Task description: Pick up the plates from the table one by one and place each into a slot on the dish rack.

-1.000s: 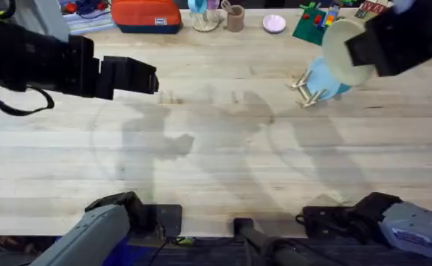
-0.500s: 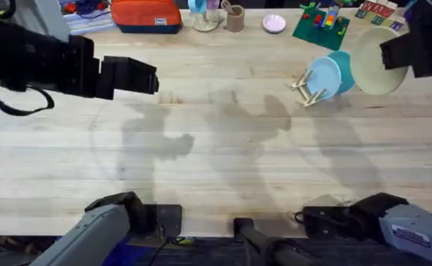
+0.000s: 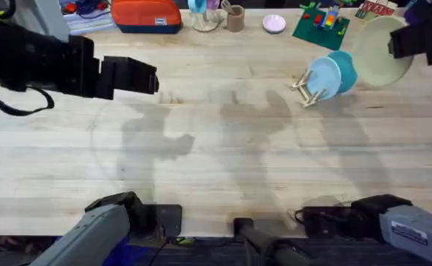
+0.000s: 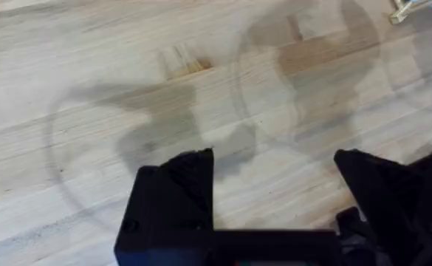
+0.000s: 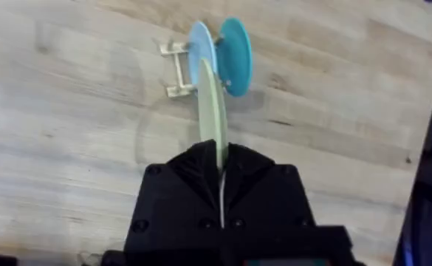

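Plate carried toward rack
Right gripper (image 5: 221,174) clenches the yellow-green plate (image 3: 379,53), now moved upper right past the dish rack (image 3: 309,90); slotting remains.

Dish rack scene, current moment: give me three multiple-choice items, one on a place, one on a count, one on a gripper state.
1. Where is the pale yellow-green plate?
A. Lying flat on the table
B. Held in the right gripper, off the table
C. Standing in the dish rack

2. How many plates stand in the dish rack?
A. None
B. Two
C. Four

3. How does the left gripper stand?
A. Open and empty
B. Shut on a plate
C. Shut on the rack

Answers:
1 B, since the right wrist view shows the plate edge-on between the fingers, above the table.
2 B, since a light blue plate and a teal plate stand upright in it.
3 A, since its fingers are spread over bare wood.
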Robot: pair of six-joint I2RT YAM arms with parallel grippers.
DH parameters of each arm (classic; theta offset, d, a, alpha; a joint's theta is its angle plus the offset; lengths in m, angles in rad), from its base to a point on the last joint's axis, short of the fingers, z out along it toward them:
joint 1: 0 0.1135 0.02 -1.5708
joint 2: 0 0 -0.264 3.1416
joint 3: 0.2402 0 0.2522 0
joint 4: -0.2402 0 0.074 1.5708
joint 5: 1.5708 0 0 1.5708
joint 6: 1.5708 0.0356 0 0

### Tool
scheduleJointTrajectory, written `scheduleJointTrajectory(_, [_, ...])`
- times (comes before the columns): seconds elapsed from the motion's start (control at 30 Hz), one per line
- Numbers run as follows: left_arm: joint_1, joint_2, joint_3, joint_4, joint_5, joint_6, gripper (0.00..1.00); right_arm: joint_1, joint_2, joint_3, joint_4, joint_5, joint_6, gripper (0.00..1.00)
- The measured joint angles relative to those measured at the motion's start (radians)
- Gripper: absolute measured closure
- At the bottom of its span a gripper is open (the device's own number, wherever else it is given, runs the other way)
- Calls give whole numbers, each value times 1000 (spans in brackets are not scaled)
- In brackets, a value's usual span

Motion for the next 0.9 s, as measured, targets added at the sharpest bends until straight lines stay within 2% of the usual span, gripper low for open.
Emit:
scheduleJointTrajectory(0.13, [0, 0, 0, 0, 0, 0, 4, -15, 19, 0, 6, -36, -22, 974])
scheduleJointTrajectory(0.33, [0, 0, 0, 0, 0, 0, 5, -20, 112, 0, 29, -54, -32, 974])
scheduleJointTrajectory(0.9, [0, 0, 0, -1, 0, 0, 4, -20, 299, 0, 82, -59, -85, 973])
